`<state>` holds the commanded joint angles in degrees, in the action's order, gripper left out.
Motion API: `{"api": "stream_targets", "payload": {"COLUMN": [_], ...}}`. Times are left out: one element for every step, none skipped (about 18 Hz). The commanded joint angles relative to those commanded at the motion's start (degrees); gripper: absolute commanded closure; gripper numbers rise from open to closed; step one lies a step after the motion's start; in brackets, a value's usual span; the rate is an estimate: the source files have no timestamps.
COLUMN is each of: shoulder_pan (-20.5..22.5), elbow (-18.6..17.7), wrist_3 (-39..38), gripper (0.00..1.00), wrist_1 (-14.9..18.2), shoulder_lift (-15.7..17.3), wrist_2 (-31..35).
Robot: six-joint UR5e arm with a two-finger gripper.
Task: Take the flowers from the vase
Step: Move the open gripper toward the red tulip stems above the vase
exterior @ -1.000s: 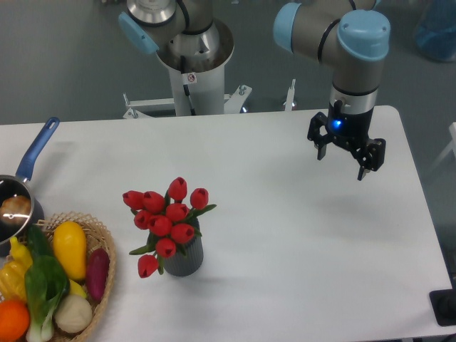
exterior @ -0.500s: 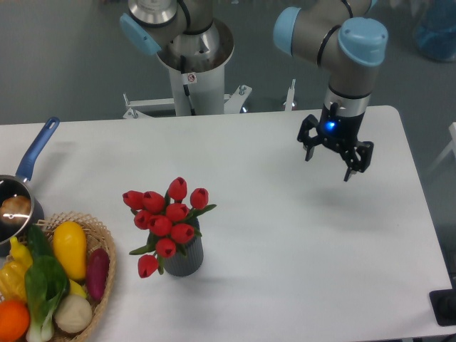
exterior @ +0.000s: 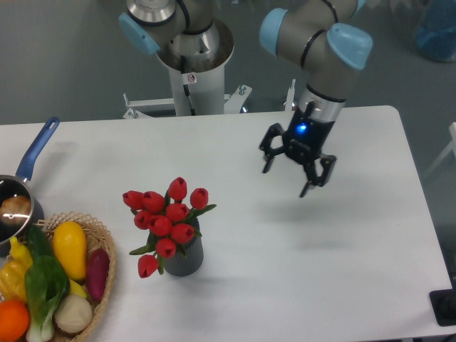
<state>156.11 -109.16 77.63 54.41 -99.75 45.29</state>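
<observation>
White surface (exterior: 342, 271) carries the vase (exterior: 185, 256); flowers (exterior: 165, 222) stand upright, well left of the spread, empty pincer (exterior: 287, 179).

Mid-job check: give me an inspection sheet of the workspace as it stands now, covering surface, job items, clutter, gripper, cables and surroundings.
Surface: white table, no spills seen.
Job's things: red flowers standing in the dark grey vase, front left of centre; vase upright.
Clutter: wicker basket of produce at the front left corner; saucepan with blue handle at the left edge, something inside.
Grippers: gripper open, empty, in the air to the right of the flowers and apart from them.
Cables: one thin cable on the robot pedestal; nothing seen on the table.
Surroundings: grey floor behind; dark object at the right edge, unidentifiable.
</observation>
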Motion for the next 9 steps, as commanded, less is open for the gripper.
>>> {"api": "stream_targets", "payload": {"shoulder_pan": [-0.80, -1.33, -2.38, -3.26, -3.53, -3.62, -3.62, -3.62, -3.62], "elbow": [0.26, 0.35, 0.44, 0.36, 0.35, 0.35, 0.35, 0.35, 0.44], "wrist_3": [-1.68, -2.22, -2.40, -2.57, -3.10, -3.62, -3.72, -3.80, -3.80], "gripper": [0.00, 0.00, 0.00, 0.00, 0.00, 0.00, 0.00, 0.00, 0.00], "wrist_1": [-0.09, -0.09, -0.09, 0.00, 0.00, -0.09, -0.09, -0.18, -0.18], "shoulder_lift": [-0.18, -0.44, -0.44, -0.35, -0.35, -0.44, -0.62, -1.05, -1.32], "wrist_2": [-1.50, -1.87, -2.30, -2.57, -2.92, -3.97, -5.98, -8.26, -10.29]}}
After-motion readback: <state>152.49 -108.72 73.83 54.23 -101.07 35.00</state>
